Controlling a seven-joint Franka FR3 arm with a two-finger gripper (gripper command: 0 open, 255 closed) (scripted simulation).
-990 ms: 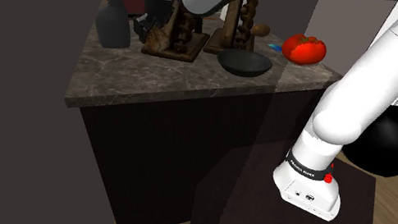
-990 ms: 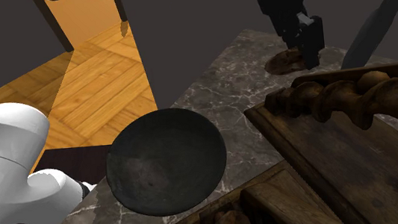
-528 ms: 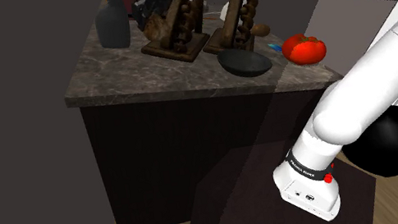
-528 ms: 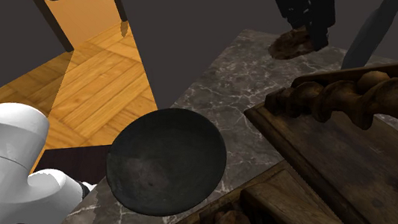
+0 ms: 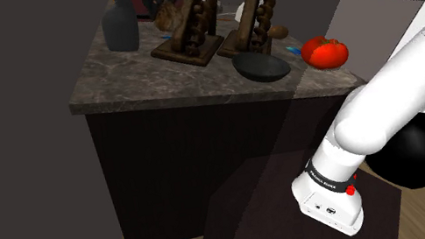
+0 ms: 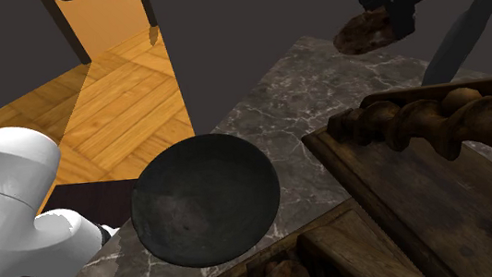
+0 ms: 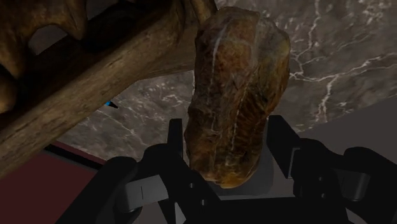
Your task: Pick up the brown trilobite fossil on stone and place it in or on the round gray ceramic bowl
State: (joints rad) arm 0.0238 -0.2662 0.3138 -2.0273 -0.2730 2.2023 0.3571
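claw point(image 7: 226, 147) clamped on brown fossil point(image 7: 238, 83), held above marble counter point(image 6: 269, 103); dark round bowl point(image 6: 205, 197) well apart.

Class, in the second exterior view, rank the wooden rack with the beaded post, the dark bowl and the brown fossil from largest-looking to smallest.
1. wooden rack
2. dark bowl
3. brown fossil, but it is farther off, so truly unsure
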